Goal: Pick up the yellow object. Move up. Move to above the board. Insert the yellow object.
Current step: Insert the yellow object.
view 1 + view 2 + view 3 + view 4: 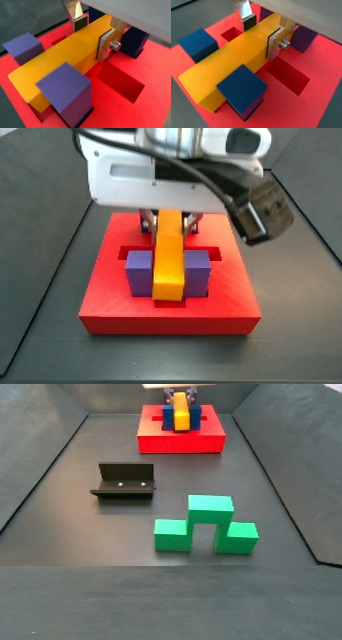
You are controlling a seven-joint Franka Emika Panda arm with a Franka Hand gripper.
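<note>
Side view: tool (168,226) clamped on yellow object (168,263), lying lengthwise between posts (138,273) on board (120,311), not yet seated.

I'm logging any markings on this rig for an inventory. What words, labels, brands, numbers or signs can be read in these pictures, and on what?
None can be read in any view.
The yellow object, shut in the gripper over the board: plain faces, no print.
The fixture and green stepped block: no markings visible.
</note>
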